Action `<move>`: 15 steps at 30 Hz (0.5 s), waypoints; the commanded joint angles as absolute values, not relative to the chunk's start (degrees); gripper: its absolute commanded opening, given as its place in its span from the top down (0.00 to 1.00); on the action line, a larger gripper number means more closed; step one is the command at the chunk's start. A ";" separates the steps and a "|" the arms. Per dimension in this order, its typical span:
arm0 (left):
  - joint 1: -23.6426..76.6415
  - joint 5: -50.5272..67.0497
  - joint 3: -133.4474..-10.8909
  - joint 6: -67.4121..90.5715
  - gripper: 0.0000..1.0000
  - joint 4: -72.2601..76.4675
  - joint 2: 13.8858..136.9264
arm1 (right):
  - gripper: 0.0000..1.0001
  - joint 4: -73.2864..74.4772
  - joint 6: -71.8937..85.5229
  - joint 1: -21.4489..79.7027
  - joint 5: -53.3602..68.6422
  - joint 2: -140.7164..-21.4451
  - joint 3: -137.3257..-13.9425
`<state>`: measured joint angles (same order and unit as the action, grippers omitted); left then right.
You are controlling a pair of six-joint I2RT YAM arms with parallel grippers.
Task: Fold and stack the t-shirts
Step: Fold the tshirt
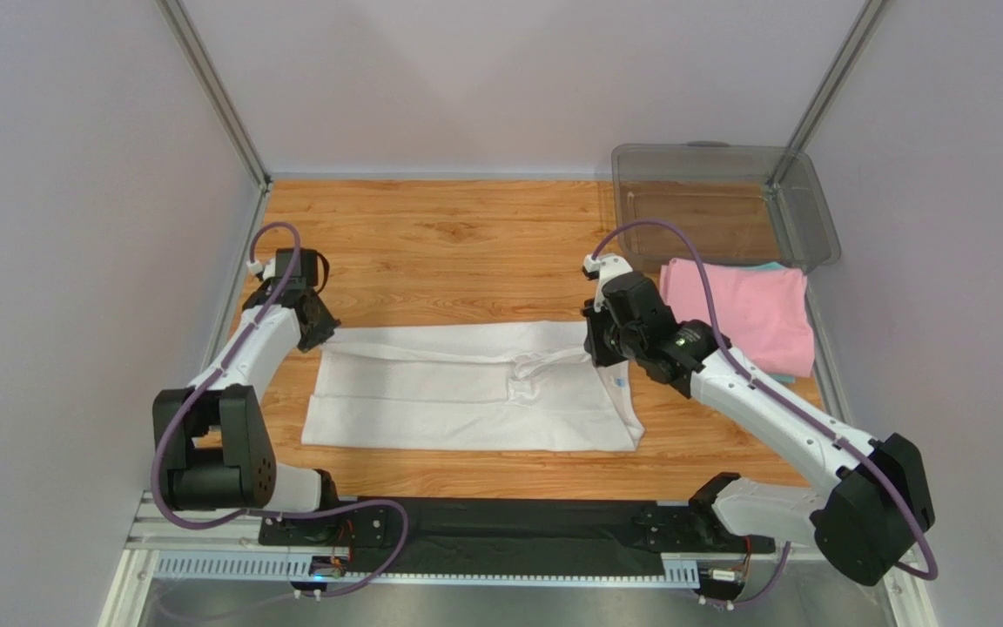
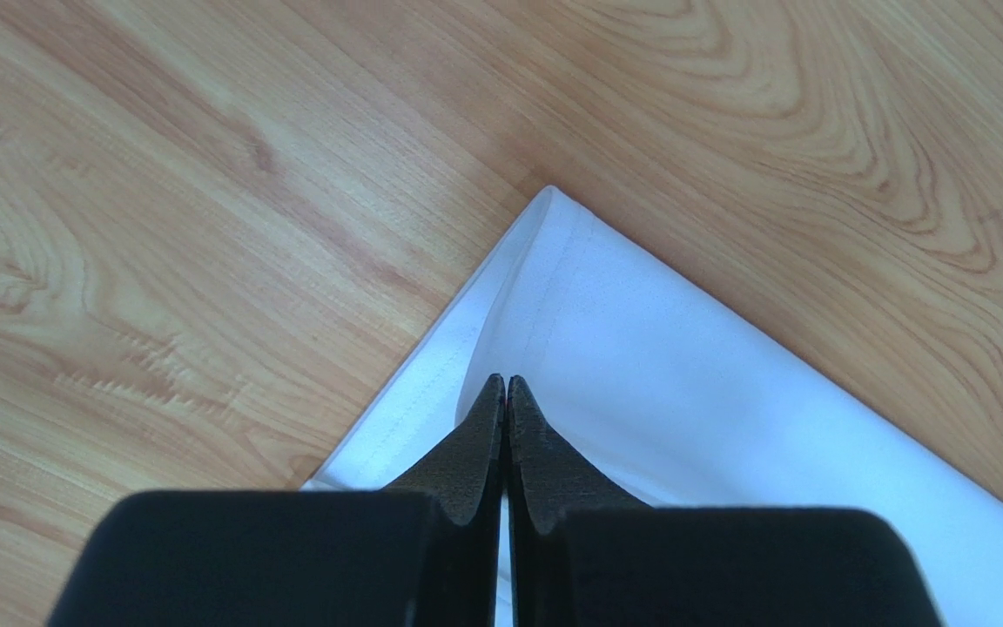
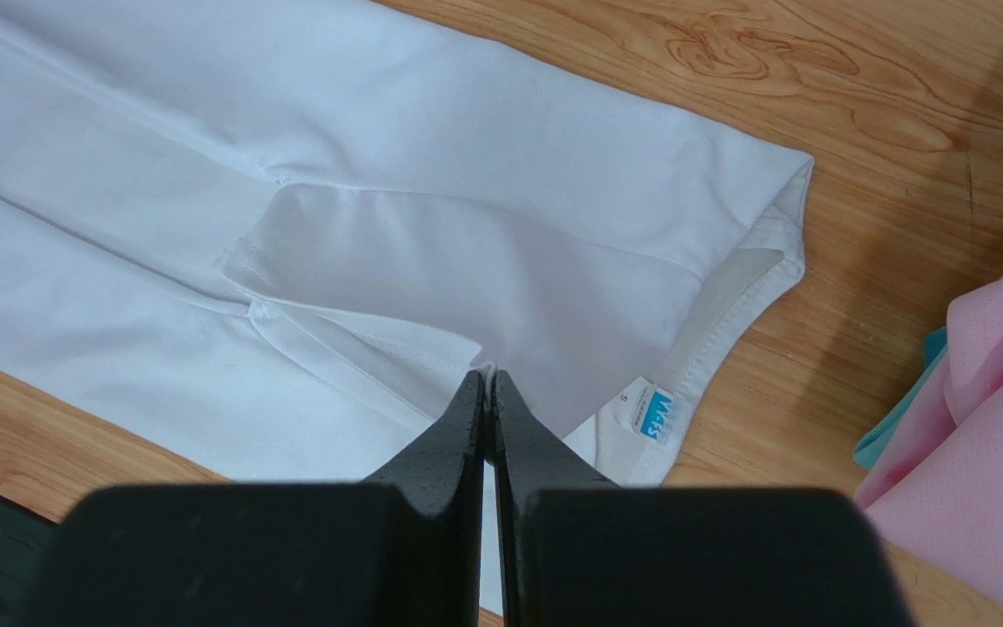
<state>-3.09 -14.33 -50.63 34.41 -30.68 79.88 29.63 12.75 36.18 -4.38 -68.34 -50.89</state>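
Lying flat, soft rectangular white t-shirt point(image 1: 441, 399)

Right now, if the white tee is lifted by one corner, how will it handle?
Likely floppy: the white t-shirt lies flat in thin, creased layers, so it should drape and its folds probably fall open. Thin fabric suggests light for its size. Pushed, it would likely bunch rather than slide on the wood table.

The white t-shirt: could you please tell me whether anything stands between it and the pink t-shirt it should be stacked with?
Nothing visible does. Only a strip of bare table separates the white t-shirt from the pink t-shirt on its right; the right arm reaches across above that strip.
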 commanded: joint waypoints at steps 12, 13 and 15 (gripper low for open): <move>-3.43 -17.49 -49.57 34.72 1.00 -31.64 77.08 | 1.00 33.49 15.99 40.87 -6.42 -62.41 -47.12; -3.51 -17.58 -49.31 34.72 1.00 -31.55 77.17 | 1.00 33.31 16.08 41.30 -6.42 -62.23 -46.59; -3.51 -18.54 -48.52 34.98 1.00 -31.81 77.61 | 0.99 33.05 16.78 41.83 -6.07 -61.79 -44.75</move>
<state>-3.09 -16.64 -49.52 34.41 -31.14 78.32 33.17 14.87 41.01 -5.30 -63.44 -46.57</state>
